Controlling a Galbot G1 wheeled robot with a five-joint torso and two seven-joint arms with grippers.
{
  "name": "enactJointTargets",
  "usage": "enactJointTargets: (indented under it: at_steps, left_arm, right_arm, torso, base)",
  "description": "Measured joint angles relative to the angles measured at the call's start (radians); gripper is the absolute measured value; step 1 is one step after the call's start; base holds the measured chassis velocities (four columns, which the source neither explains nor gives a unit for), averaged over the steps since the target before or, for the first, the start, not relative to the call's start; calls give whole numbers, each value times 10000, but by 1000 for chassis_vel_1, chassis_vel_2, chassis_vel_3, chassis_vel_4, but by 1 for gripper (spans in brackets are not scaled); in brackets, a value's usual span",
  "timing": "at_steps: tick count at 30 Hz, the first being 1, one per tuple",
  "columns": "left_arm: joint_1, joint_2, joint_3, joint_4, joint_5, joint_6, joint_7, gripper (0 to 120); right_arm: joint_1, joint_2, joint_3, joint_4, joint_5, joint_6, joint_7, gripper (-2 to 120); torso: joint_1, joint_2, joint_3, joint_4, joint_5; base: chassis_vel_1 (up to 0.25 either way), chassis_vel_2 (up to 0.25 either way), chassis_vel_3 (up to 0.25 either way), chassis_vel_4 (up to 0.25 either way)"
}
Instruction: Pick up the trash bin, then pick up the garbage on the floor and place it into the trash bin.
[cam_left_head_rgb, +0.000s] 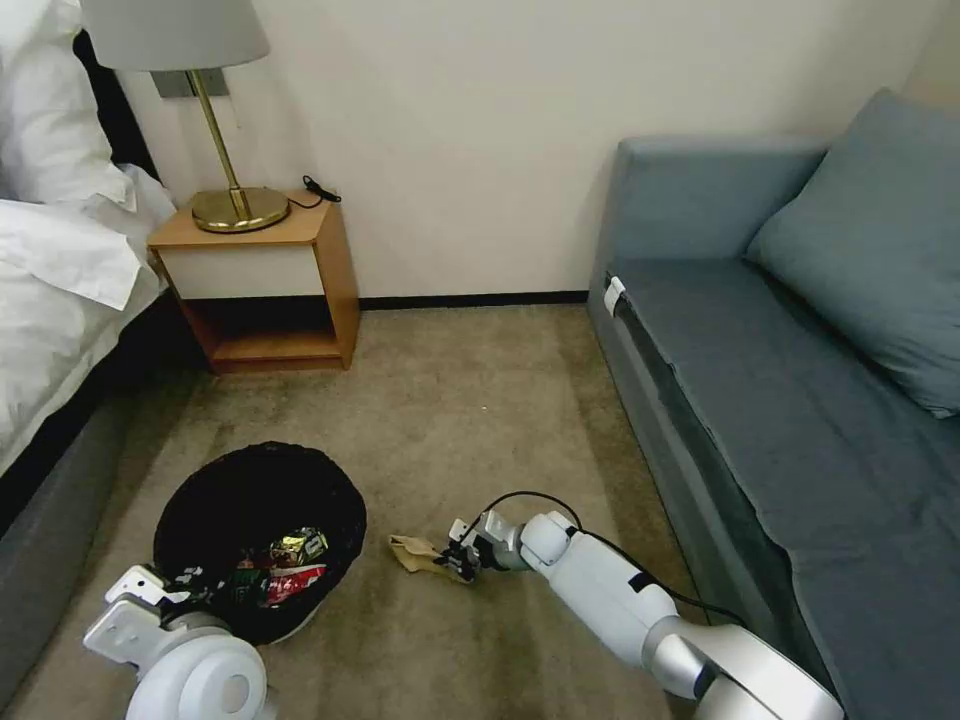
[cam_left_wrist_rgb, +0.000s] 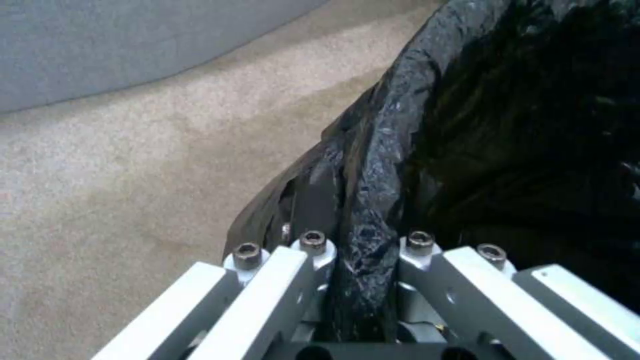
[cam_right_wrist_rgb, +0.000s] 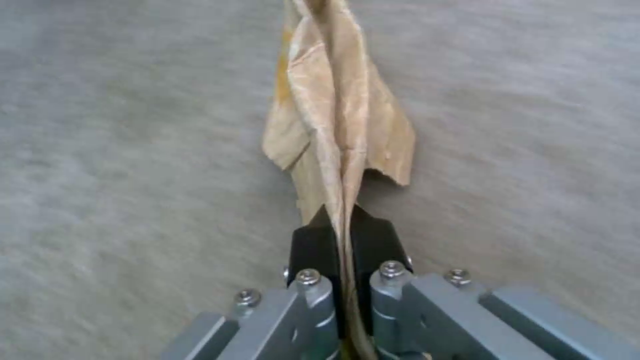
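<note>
The right pincer (cam_left_head_rgb: 462, 560) is clamped on one end of the tan paper bag (cam_left_head_rgb: 415, 553), whose long axis runs straight out from the fingertips toward the trash bin (cam_left_head_rgb: 260, 540). The bin is held just beside the bag above the carpet (cam_left_head_rgb: 450, 420), toward the bed side of the floor. The left pincer (cam_left_wrist_rgb: 363, 280) is closed on the bin's black-lined rim (cam_left_wrist_rgb: 393, 125). Inside the bin lie a red-and-white packet (cam_left_head_rgb: 292, 582), a yellow-brown snack wrapper (cam_left_head_rgb: 295, 545) and a further green-tinted item too small to identify.

Left tool (cam_left_wrist_rgb: 357, 280) and right tool (cam_right_wrist_rgb: 343, 250) both clamped, right arm low.
</note>
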Motion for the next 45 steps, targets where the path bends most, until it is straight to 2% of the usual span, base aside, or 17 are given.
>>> enactJointTargets:
  at_steps: [3, 8, 11, 15, 17, 19, 21, 23, 26, 28, 30, 33, 41, 45]
  left_arm:
    - [0, 6, 1, 0, -1, -3, 1, 0]
    - [-16, 4, 59, 0, -3, -5, 3, 0]
    - [-20, -1, 93, 0, -5, -5, 3, 0]
    - [-9, -10, 111, 3, -5, -5, 4, 0]
    - [-5, -12, 113, 3, -5, -6, 4, 0]
    - [-3, -20, 118, 4, -5, -5, 4, 0]
    - [-2, -26, 123, 4, -5, -6, 4, 0]
    - [1, -27, 123, 6, -5, -6, 4, 0]
    - [0, -32, 118, 16, -3, -6, 4, 0]
    - [-1, -32, 118, 16, -3, -5, 4, 0]
    - [-6, -38, 108, 17, -1, -5, 4, 0]
    - [0, -41, 104, 17, 3, -5, 4, 0]
    - [5, -96, 137, 18, 35, 1, 5, 0]
    - [28, -109, 129, 19, 45, 1, 4, 0]
  right_arm:
    - [52, -285, 397, 83, -3, 0, 85, 0]
    - [267, -766, 1377, 442, 78, 15, 94, 0]
    - [318, -989, 1873, 984, 546, 6, 54, 0]
    - [287, -1253, 2475, 2628, 1527, -246, -28, 0]
    - [273, -1274, 2501, 2875, 1659, -290, -33, 0]
    - [221, -1314, 2507, 3687, 2110, -436, -42, 0]
    - [105, -1330, 2364, 4852, 2625, -639, -51, 0]
    - [36, -1340, 2236, 5381, 2839, -724, -66, 0]
    - [-220, -1401, 1490, 7079, 3514, -1054, -99, 0]
    - [-254, -1401, 1389, 7258, 3578, -1097, -114, 0]
    - [-378, -1325, 642, 8318, 4055, -1413, -168, 0]
    - [-337, -1193, -200, 8915, 4402, -1590, -179, 0]
    - [18, -517, -1487, 8816, 4418, -1770, -175, 0]
    - [452, -42, -2124, 7805, 4144, -1676, -148, 0]
  torso:
    - [0, 0, 0, -3, 0]
    - [0, 0, 0, -3, -3]
    - [0, 0, 0, -4, -1]
    - [0, 0, 0, -2, -1]
    - [0, 0, 0, -2, -2]
    - [0, 0, 0, -2, -1]
    - [0, 0, 0, -2, -2]
    - [0, 0, 0, -1, -2]
    - [0, 0, 0, 0, -3]
    - [0, 0, 0, 0, -3]
    - [0, 0, -1, -2, -5]
    - [0, 0, -1, -1, -4]
    - [0, 0, -1, 0, -4]
    - [0, 0, 0, 0, -3]
  base:
    - [0, 0, 0, 0]
    - [0, 0, 0, 0]
    - [0, 0, 0, 0]
    - [0, 0, 0, 0]
    - [0, 0, 0, 0]
    - [0, 0, 0, 0]
    - [0, 0, 0, 0]
    - [0, 0, 0, 0]
    - [0, 0, 0, 0]
    - [0, 0, 0, 0]
    - [0, 0, 0, 0]
    - [0, 0, 0, 0]
    - [0, 0, 0, 0]
    - [0, 0, 0, 0]
